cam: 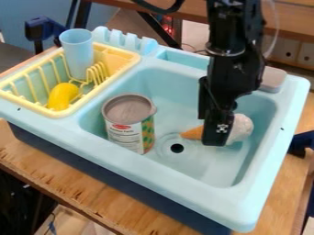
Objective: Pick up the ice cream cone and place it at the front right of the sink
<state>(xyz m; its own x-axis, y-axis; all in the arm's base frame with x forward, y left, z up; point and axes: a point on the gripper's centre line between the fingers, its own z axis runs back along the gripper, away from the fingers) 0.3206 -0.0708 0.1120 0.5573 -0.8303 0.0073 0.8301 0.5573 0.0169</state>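
Got toy sink [153, 170] on table [36, 156]. Has dish rack [101, 88] along left edge, with cup [78, 55] behind toy food [61, 96] inside. In basin [178, 78]: see can [130, 124] near left wall, drain [177, 148] right of can, ice cream cone [241, 128] behind drain, toward right wall.

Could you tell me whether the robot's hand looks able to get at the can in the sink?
Probably yes: the can sits in the basin near the hand, its top uncovered, though the toy ice cream cone at the hand could hinder a low sideways approach.
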